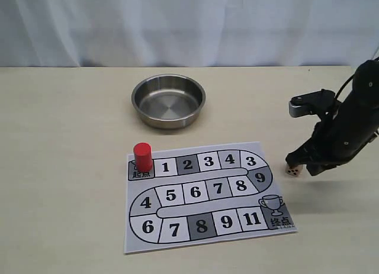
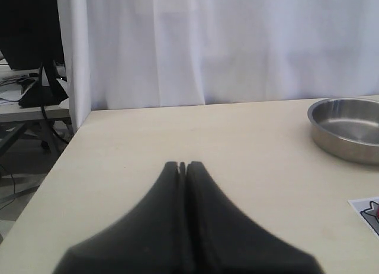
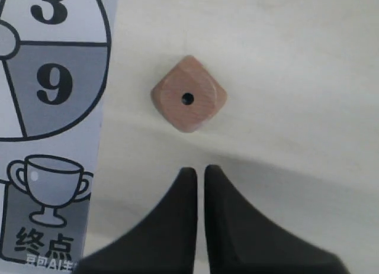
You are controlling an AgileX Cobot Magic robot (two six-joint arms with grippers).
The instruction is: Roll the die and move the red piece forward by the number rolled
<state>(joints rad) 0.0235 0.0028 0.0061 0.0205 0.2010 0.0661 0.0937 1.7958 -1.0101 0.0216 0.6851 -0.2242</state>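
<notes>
The die (image 3: 188, 101), a pale pinkish-tan cube showing one dark pip upward, lies on the bare table just right of the board (image 1: 207, 194), beside square 9. In the exterior view the die (image 1: 292, 170) peeks out under my right gripper (image 1: 301, 161). In the right wrist view my right gripper (image 3: 196, 169) is shut and empty, a short way off the die. The red piece (image 1: 143, 156) stands upright on the board's start square at the upper left. My left gripper (image 2: 183, 164) is shut on nothing, over bare table far from the board.
A round steel bowl (image 1: 169, 77) sits behind the board; its rim (image 2: 331, 108) shows in the left wrist view, as does a corner of the board (image 2: 362, 206). A white curtain backs the table. The table's left edge is near the left gripper.
</notes>
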